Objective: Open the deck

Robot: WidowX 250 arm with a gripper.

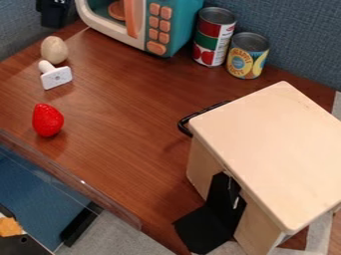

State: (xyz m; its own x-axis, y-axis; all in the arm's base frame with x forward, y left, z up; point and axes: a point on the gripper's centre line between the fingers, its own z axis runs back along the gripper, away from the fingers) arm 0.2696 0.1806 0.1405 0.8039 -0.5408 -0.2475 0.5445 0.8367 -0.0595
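Observation:
The black gripper (55, 12) is at the upper left, cut by the top edge, beside the toy microwave and well away from the desk. A small light wooden desk (269, 149) stands at the right with a smooth, flat top. On its far left side a curved black handle (190, 122) sticks out beneath the top's edge, with nothing touching it. What the handle is fixed to is hidden under the top. A black angled piece (212, 219) stands against the desk's near left side, one part upright and the other flat.
A teal toy microwave (180, 22) is at the top, with two cans (214, 36) (248, 56) to its right. Along the left are a wooden egg (54, 50), a white stamp-like piece (56, 77) and a red strawberry (48, 120). A clear rim (73, 184) borders the table's lower left.

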